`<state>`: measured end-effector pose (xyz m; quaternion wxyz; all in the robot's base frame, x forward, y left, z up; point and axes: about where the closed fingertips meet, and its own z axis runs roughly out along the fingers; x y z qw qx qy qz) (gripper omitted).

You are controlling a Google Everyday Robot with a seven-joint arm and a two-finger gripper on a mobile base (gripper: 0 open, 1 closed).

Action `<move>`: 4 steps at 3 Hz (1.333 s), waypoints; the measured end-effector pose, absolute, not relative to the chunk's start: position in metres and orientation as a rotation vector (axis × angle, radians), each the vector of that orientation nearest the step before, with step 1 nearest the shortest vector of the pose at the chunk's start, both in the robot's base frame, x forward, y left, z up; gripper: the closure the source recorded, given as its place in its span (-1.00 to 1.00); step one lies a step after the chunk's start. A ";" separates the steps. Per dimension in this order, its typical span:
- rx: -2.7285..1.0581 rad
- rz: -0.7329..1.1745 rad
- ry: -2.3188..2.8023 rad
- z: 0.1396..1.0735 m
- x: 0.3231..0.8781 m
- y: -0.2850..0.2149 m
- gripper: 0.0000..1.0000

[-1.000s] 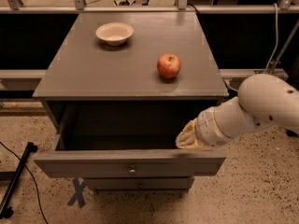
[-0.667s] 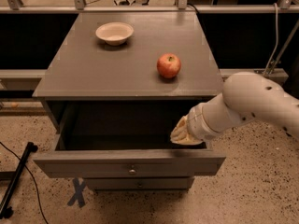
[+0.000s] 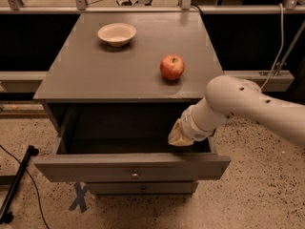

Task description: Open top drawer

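Top drawer (image 3: 95,167): standing well out, its front just below the claw (image 3: 180,135). Claw: we are hovering it over the drawer's right side; whether wide or narrow we cannot tell. Step: opening, seemingly near done. Next: we are lowering the claw to pull the drawer further out.

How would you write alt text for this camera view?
A grey cabinet's top drawer stands pulled open, with the robot's end effector over its right side. On the cabinet top sit a red apple and a white bowl.

Grey cabinet top (image 3: 90,75), two things on it.
I see a white bowl (image 3: 116,34) far left and a red apple (image 3: 172,67) near right; the gripper (image 3: 178,136) sits below the near-right edge.
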<state>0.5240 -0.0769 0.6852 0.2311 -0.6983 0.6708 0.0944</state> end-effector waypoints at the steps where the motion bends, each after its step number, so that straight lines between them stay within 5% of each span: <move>1: -1.925 0.306 1.874 0.661 0.530 -0.075 1.00; 4: -1.906 0.416 1.900 0.617 0.515 -0.076 1.00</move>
